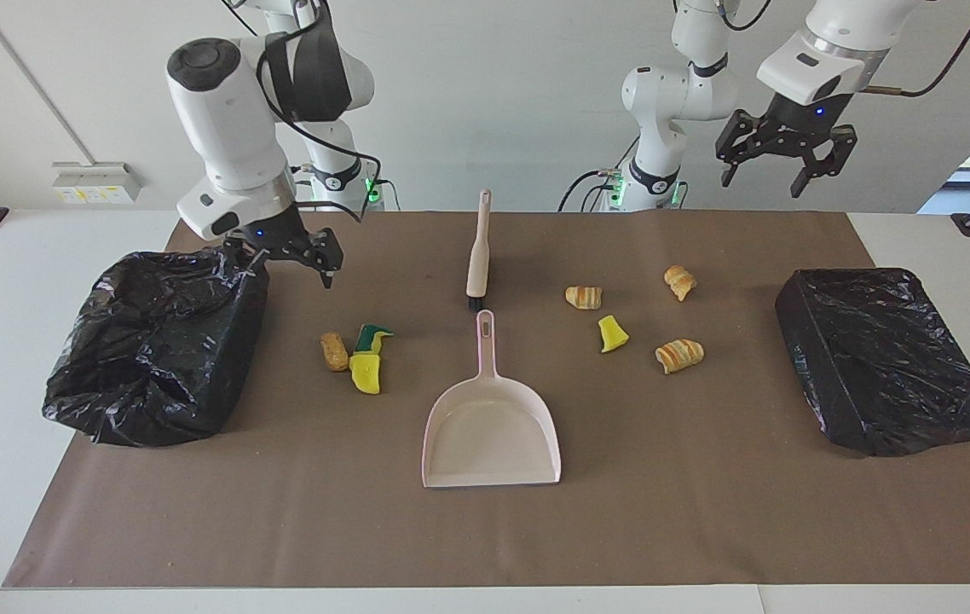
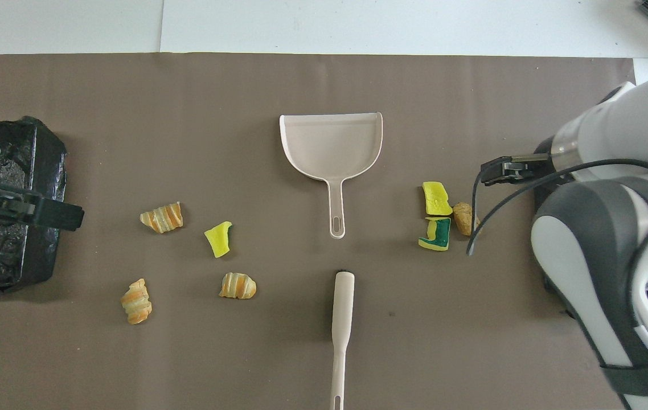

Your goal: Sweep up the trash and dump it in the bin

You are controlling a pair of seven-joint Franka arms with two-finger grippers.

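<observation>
Nothing is swept yet. My right gripper (image 1: 285, 252), open and empty, hangs over the bin's (image 1: 157, 345) edge; my left gripper (image 1: 783, 158), open too, hangs high. Trash (image 1: 361, 351) lies scattered either side of the dustpan (image 1: 491, 426) — next, I judge, grasp the brush (image 1: 477, 256).

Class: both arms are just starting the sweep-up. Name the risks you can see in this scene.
1. The brush and dustpan lie end to end, so grasping one may nudge the other.
2. The trash lies in two separate clusters, so one sweep may miss bits.
3. The right end effector hangs low beside the bin bag and could snag it.
</observation>
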